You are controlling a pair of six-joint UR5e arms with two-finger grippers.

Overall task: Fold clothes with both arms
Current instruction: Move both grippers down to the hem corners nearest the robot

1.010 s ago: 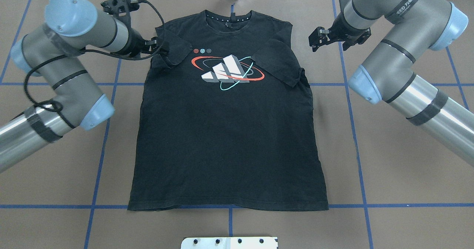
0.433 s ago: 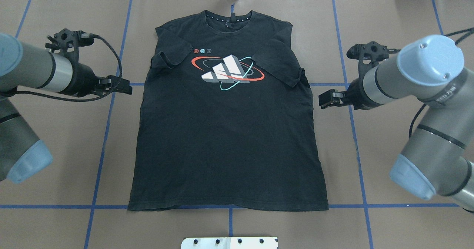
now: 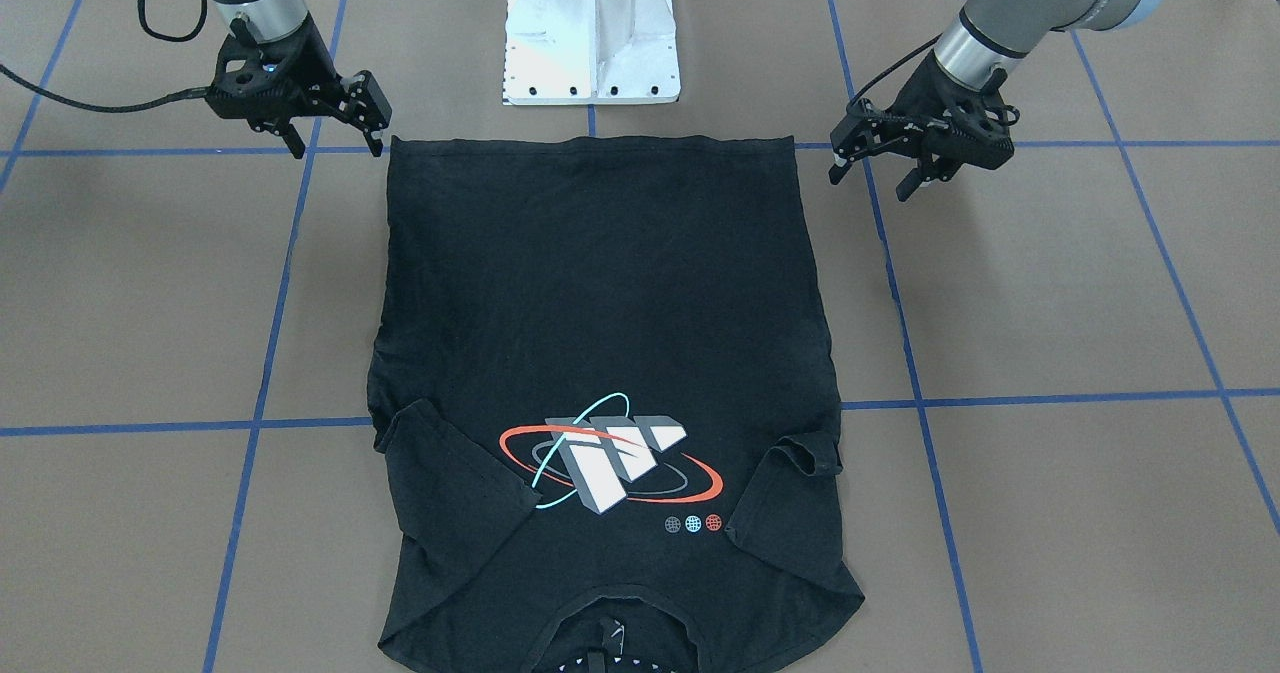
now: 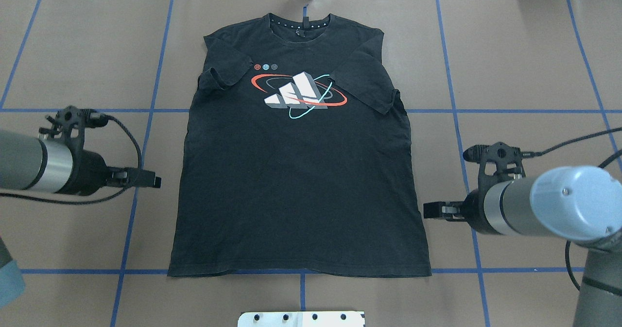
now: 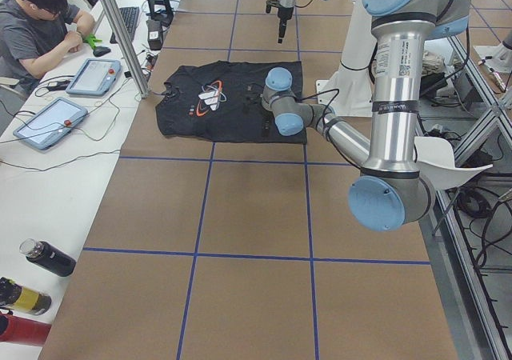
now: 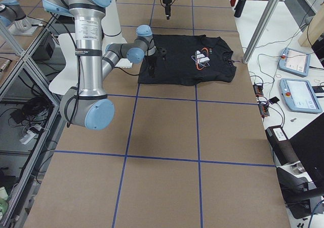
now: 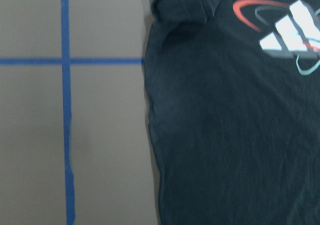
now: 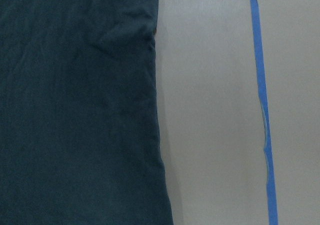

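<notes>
1. The black T-shirt (image 4: 301,181) lies flat and print-up at centre frame on the brown surface (image 4: 510,74).
2. In the front-facing view, the left end effector (image 3: 870,181) is at upper right, jaws apart, beside the hem corner.
3. The right end effector (image 3: 338,145) is at upper left, likewise spread.

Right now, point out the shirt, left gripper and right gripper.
shirt (image 4: 296,186), overhead view, plain fabric below the graphic
left gripper (image 4: 156,180), overhead view, between its fingertips
right gripper (image 4: 426,210), overhead view, between its fingertips

Overhead, front, side, close wrist views sharing T-shirt (image 4: 299,181)
</notes>
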